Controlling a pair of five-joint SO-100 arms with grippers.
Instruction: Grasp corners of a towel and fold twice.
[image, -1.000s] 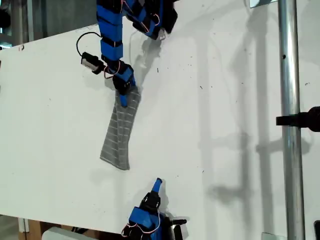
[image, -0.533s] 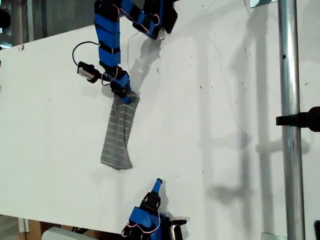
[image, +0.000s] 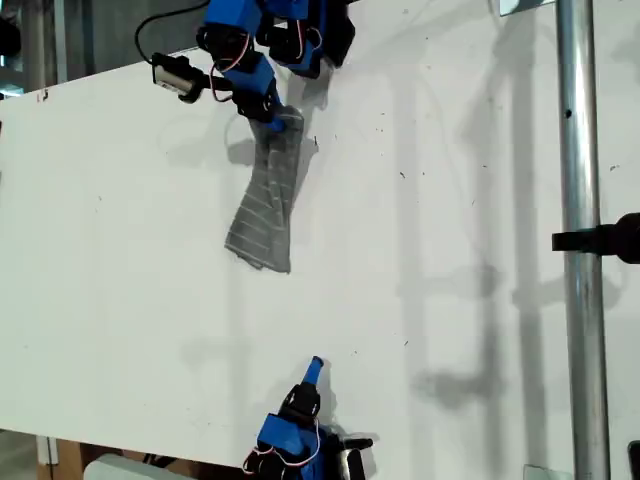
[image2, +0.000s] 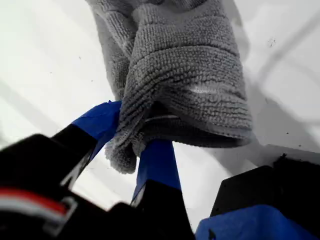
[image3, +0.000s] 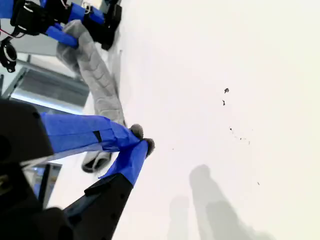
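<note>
Dragging the towel (image: 266, 200) across the white table (image: 450, 250): over the last second my first gripper (image: 272, 113) is pulling back toward the top of the exterior view, and the cloth is trailing after it, its far end now sitting higher on the table than before. My first gripper is staying clamped on one bunched end of the towel, fabric pinched between the blue jaws in the first wrist view. My second gripper (image3: 140, 142) is idling at the bottom edge of the exterior view, jaws together on nothing, well apart from the cloth.

Judgement: this is repositioning, not folding; no fold is looking finished.

The towel is lying as a narrow, rumpled strip, grey with thin pale stripes, loosely doubled lengthwise. The corners are not showing separately.
</note>
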